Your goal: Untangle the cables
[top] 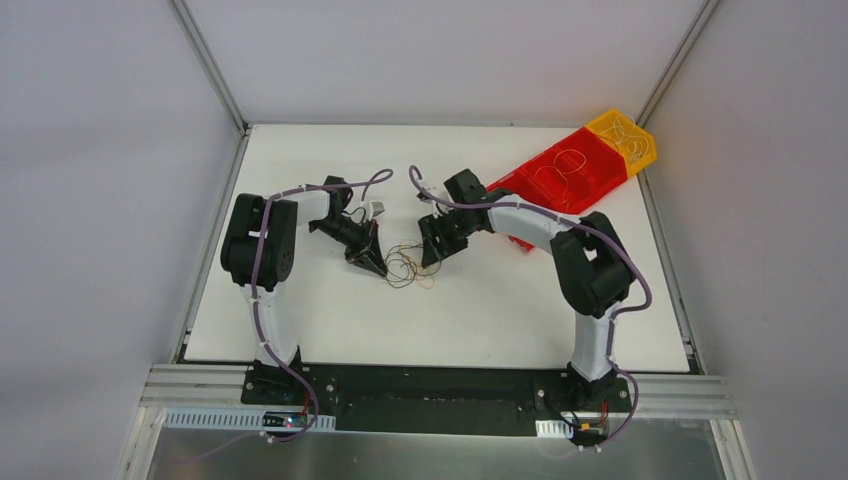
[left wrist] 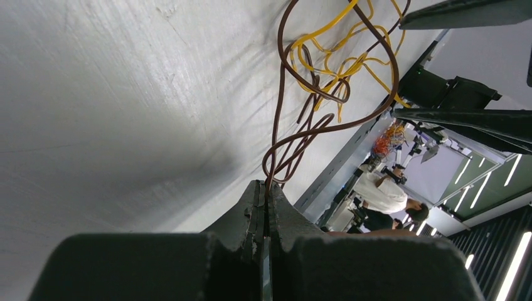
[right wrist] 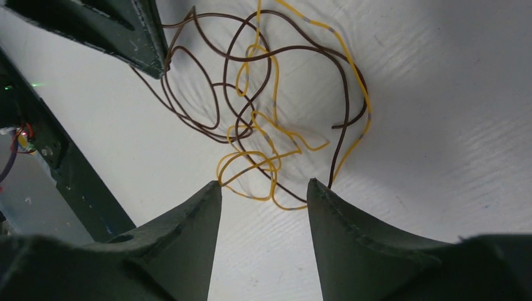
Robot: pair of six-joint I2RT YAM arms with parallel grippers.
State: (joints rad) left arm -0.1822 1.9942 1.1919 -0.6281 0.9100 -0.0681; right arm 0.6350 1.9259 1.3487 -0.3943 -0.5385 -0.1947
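A small tangle of thin cables lies on the white table between my two grippers. It is made of dark brown loops and yellow-orange loops. My left gripper is shut on a dark brown cable at the tangle's left edge; its tips pinch the wire. My right gripper is open at the tangle's right side. Its fingertips stand on either side of the nearest yellow loops without holding them.
A red bin and a yellow bin lie tilted at the back right, with loose cables inside. The table's metal frame edges run along both sides. The left gripper's finger shows in the right wrist view.
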